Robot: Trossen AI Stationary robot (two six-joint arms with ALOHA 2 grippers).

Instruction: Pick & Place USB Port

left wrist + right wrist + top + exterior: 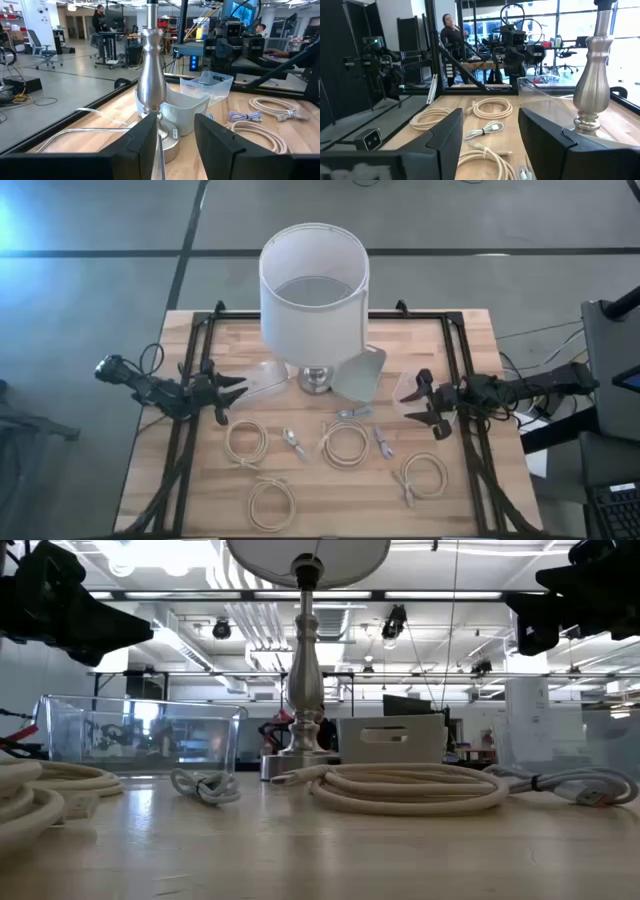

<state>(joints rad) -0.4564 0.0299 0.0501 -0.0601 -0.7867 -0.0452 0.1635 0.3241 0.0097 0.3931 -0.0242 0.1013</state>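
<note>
Several cream USB cables lie coiled on the wooden table, among them one (245,442), one (345,443) and one (425,476). Small grey cable bundles (355,412) (293,443) lie between them. My left gripper (236,396) hangs open above the table's left side, pointing at the lamp's steel base (152,85); in its wrist view (175,145) nothing sits between the fingers. My right gripper (412,402) hangs open above the right side, facing left across the cables (492,107); the gap in its wrist view (490,145) is bare.
A tall lamp with a white shade (314,285) stands at the table's far middle on a round base (315,378). Two clear plastic bins and one grey bin sit around it. Black rails (190,380) run along both table sides. People stand in the room beyond (451,35).
</note>
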